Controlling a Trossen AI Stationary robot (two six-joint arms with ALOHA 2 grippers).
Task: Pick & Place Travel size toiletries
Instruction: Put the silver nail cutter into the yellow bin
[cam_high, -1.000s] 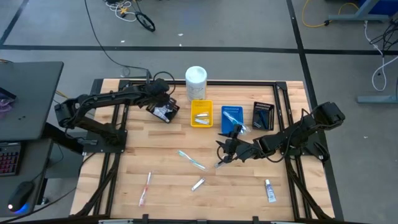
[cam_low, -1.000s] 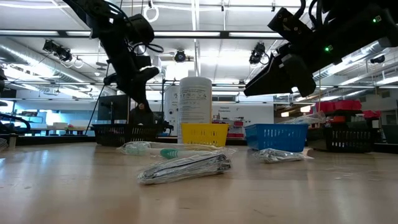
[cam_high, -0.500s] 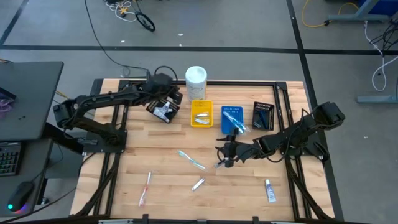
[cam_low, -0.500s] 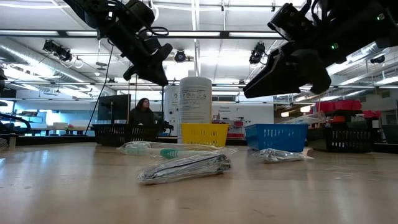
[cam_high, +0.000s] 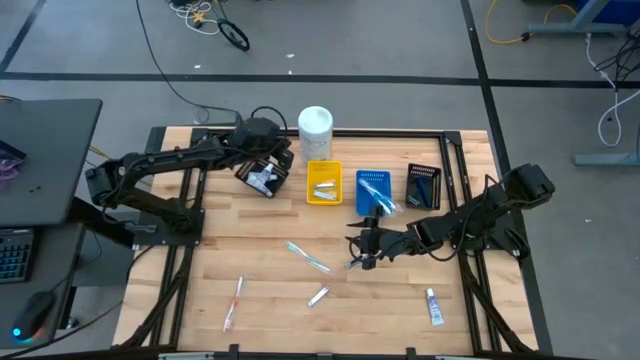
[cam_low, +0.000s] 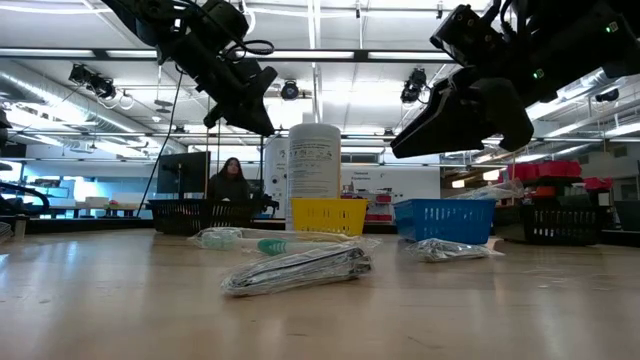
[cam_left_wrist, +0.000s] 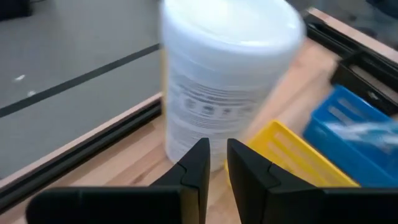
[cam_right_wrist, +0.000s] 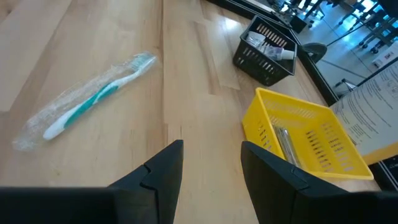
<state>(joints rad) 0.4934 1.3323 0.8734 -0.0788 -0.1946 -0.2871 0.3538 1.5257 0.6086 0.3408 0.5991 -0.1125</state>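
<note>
Your right gripper (cam_high: 362, 246) hangs released and empty over the wooden table (cam_high: 220, 250), so you are between picks; the left gripper (cam_left_wrist: 213, 163), fingers near-closed on nothing, moves by the tall white cylindrical container (cam_high: 314, 124) at 12 o'clock. Next, I judge, descend on the clear-wrapped teal toothbrush (cam_high: 308, 256) at its 9 o'clock. Counted: 4 baskets, black (cam_high: 262, 178), yellow (cam_high: 323, 184), blue (cam_high: 373, 191), black (cam_high: 424, 186); loose are 2 toothbrushes, the other pink (cam_high: 235, 301), 2 silvery sachets (cam_high: 318, 296), 1 white tube (cam_high: 434, 306).
</note>
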